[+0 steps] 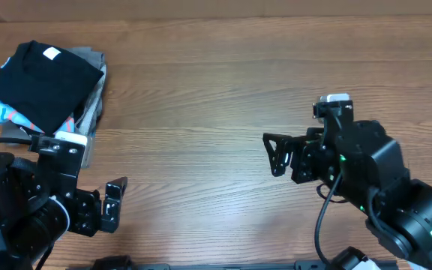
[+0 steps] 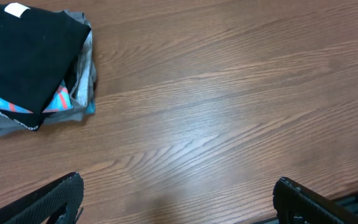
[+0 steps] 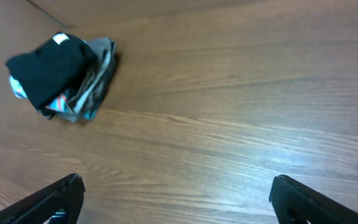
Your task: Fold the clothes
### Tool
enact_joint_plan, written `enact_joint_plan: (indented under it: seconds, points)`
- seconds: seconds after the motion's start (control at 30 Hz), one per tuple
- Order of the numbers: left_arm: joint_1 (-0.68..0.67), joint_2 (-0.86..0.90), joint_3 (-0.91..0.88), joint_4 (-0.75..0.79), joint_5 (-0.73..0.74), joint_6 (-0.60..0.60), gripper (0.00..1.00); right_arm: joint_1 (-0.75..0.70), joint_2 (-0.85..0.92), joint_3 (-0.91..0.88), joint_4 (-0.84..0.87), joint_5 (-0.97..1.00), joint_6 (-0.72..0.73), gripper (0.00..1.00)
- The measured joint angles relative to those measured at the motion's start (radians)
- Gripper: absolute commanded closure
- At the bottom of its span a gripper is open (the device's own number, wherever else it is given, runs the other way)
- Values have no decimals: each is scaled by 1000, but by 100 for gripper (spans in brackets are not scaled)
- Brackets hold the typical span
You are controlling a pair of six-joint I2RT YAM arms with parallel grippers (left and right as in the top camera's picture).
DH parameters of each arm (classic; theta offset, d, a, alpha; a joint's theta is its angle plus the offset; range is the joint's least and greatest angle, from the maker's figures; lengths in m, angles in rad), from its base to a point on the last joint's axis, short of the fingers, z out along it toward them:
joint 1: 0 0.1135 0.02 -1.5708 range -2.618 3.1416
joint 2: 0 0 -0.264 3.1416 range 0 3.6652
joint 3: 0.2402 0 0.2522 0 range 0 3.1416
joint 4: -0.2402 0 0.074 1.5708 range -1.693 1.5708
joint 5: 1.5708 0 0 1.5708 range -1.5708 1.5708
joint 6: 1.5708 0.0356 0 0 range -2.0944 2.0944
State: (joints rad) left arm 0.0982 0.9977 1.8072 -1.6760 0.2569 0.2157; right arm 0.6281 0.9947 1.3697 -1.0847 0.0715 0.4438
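Observation:
A stack of folded clothes [image 1: 47, 86] lies at the table's far left, with a black garment with a white tag on top, and grey and striped blue pieces under it. It also shows in the left wrist view [image 2: 33, 59] and the right wrist view [image 3: 61, 74]. My left gripper [image 1: 115, 202] is open and empty near the front left, to the right of and nearer than the stack. My right gripper [image 1: 276, 154] is open and empty at the right of the table, fingers pointing left. Both are apart from the clothes.
The brown wooden table [image 1: 216, 82] spans the view. Black arm bodies and cables sit at the front left and front right corners.

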Motion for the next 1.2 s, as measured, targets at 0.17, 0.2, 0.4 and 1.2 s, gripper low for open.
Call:
enact_joint_plan:
  seconds: [0.17,0.2,0.4,1.2]
  points:
    - [0,0,0,0,0,0,0,0,48,0,-16,0,0,0]
    - [0,0,0,0,0,0,0,0,60,0,-33,-1,0,0]
    - [0,0,0,0,0,0,0,-5,78,0,-45,29,0,0]
    - [0,3,0,0,-1,0,0,-544,-659,-652,449,-38,-235,0]
